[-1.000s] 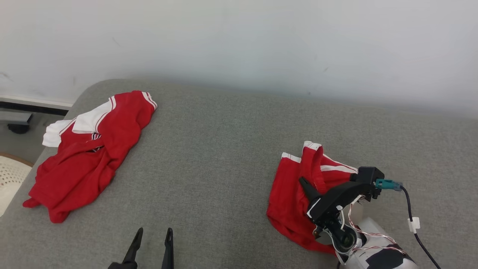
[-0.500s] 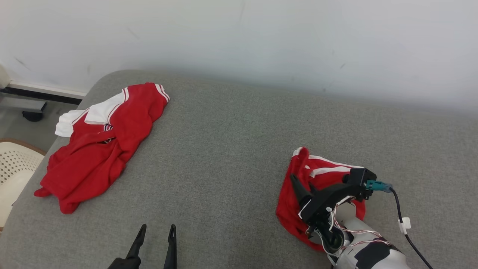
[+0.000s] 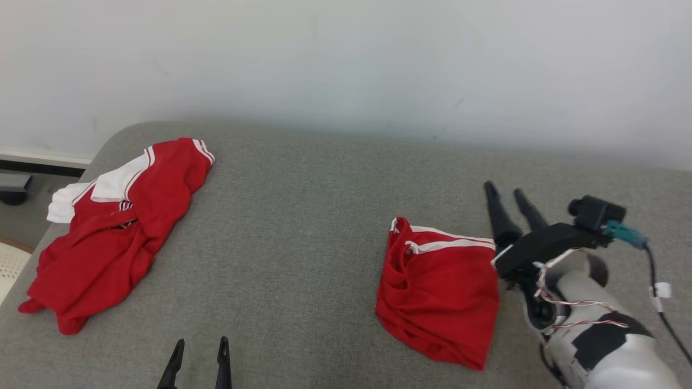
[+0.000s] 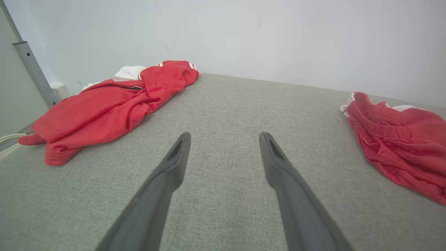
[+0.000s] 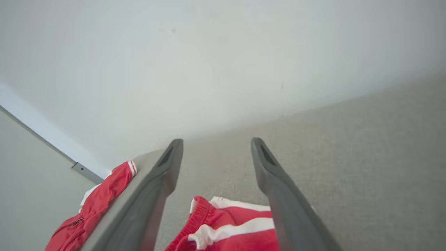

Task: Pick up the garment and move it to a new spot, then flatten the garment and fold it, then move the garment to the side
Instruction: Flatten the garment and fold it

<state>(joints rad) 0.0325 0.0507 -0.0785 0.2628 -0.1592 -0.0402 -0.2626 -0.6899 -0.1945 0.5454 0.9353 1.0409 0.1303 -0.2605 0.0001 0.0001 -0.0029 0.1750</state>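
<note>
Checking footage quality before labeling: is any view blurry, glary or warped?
Head view: soft even light, no glare, shorts sharp. Left wrist view: wide-angle stretch, left claw looks oversized. Right wrist view: scene tilted, right claw soft near the lens.

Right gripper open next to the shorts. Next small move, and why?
Likely move the right gripper farther right, clear of the shorts it has just let go of: they lie bunched and wrinkled on the couch, that gripper hangs open just beside them holding nothing, and the left gripper is open farther off.
</note>
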